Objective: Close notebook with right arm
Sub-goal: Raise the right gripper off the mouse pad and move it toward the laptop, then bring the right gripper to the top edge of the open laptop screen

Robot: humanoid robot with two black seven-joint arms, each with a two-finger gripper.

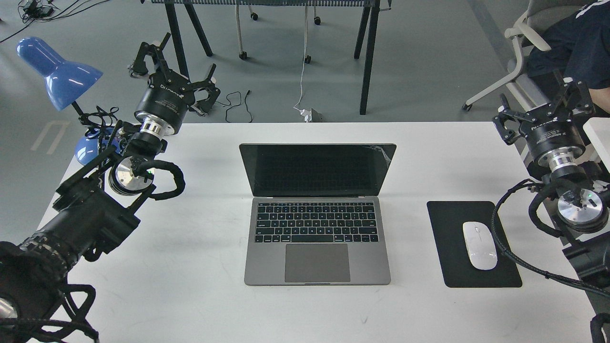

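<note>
The notebook [317, 214] lies open in the middle of the white table [190, 286]. Its dark screen [317, 169] stands up toward the far edge, and the keyboard and trackpad face me. My right arm comes in from the right edge. Its gripper [543, 105] hangs open over the table's far right corner, well to the right of the screen and touching nothing. My left gripper [178, 71] is open too, raised past the far left edge beside the lamp and holding nothing.
A black mouse pad [448, 247] with a white mouse [479, 245] lies between the notebook and my right arm. A blue desk lamp [57, 71] stands at the far left corner. An office chair [519, 62] and a seated person are at the far right.
</note>
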